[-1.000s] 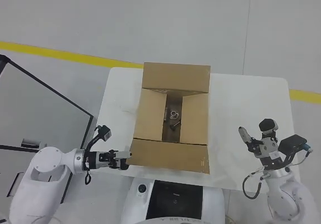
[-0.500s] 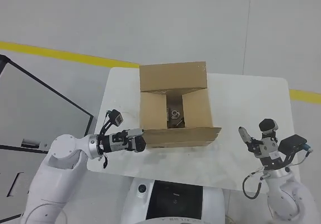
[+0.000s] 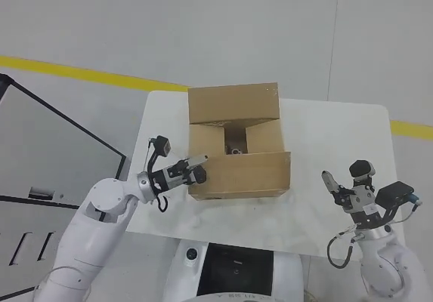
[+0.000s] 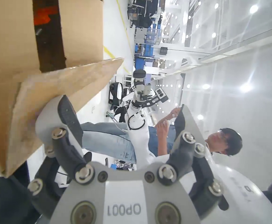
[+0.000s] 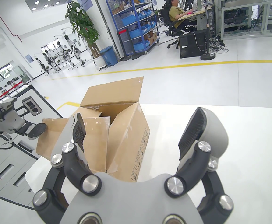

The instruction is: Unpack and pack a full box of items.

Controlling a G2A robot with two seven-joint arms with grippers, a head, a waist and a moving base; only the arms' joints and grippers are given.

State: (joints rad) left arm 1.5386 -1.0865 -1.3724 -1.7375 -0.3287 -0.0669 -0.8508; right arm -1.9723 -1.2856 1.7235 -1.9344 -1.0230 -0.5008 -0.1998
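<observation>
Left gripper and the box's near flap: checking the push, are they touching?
Touching: left wrist view shows the left gripper with one finger pressed against the near flap.

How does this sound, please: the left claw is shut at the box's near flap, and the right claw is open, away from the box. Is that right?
Not quite: the left wrist view shows the left claw open, not shut, at the near flap of the box. The rest is right.
</observation>
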